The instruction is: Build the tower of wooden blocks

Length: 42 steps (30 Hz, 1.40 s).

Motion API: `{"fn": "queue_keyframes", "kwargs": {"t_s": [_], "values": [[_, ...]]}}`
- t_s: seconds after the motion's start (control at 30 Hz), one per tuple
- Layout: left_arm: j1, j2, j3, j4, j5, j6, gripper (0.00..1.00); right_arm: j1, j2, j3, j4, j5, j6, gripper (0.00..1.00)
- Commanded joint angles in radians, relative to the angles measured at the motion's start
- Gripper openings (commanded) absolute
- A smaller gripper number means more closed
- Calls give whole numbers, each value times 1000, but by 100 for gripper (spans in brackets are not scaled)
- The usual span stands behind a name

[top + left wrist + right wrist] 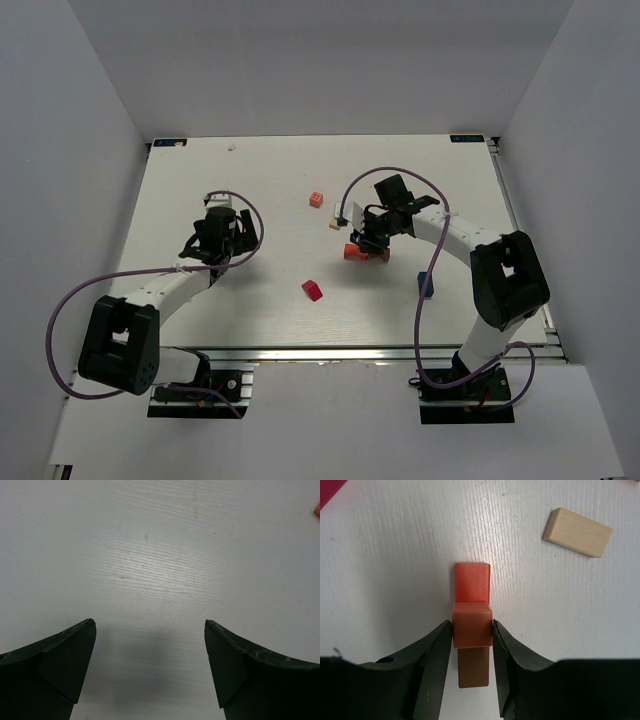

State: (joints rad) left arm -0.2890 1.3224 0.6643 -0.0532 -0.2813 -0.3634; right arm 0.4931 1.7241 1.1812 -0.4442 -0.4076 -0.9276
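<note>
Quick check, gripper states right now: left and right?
Left gripper: open, holding nothing.
Right gripper: closed on an orange-brown block.

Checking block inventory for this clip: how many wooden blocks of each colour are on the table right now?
orange-red bar: 1
dull orange cube: 1
brown bar: 1
tan bar: 1
salmon-pink block: 1
magenta-red block: 1
blue block: 1
Total: 7

lab: white booth walls (330,70), table (260,190)
</note>
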Motion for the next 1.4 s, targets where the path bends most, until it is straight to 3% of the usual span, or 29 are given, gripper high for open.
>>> {"fn": "queue_keyframes", "kwargs": {"t_s": [0.0,0.93,1.37], "values": [[5,11,43,-4,-13,4,98,4,12,32,4,-27,-10,43],[5,12,43,-4,-2,7,98,10,29,43,22,-23,4,45],[5,12,47,-7,10,9,98,10,31,52,47,-4,15,58]]}}
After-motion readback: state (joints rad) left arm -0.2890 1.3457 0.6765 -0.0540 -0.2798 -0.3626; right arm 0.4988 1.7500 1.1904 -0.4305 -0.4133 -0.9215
